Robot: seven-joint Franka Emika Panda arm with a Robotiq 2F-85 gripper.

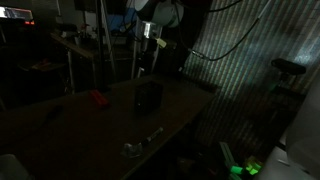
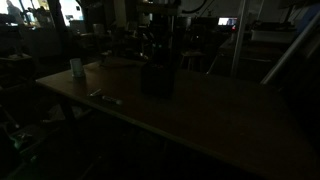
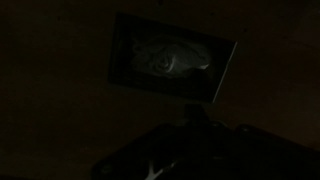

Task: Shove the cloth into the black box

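The scene is very dark. The black box point(image 1: 148, 97) stands upright near the middle of the table, also seen as the black box point(image 2: 158, 76). From the wrist view I look down into the box point(image 3: 224, 72), where the pale grey cloth point(image 3: 168, 57) lies crumpled inside the opening. No cloth shows outside the box in either exterior view. My gripper point(image 3: 197, 118) hovers straight above the box, apart from it, its jaws shut with nothing between them. In an exterior view the gripper point(image 1: 149, 64) hangs just over the box top.
A small red object point(image 1: 97, 99) lies on the table beside the box. A small shiny item point(image 1: 134, 149) sits near the table's front edge. A small cup point(image 2: 77, 68) stands at a table corner. Stands and clutter surround the table.
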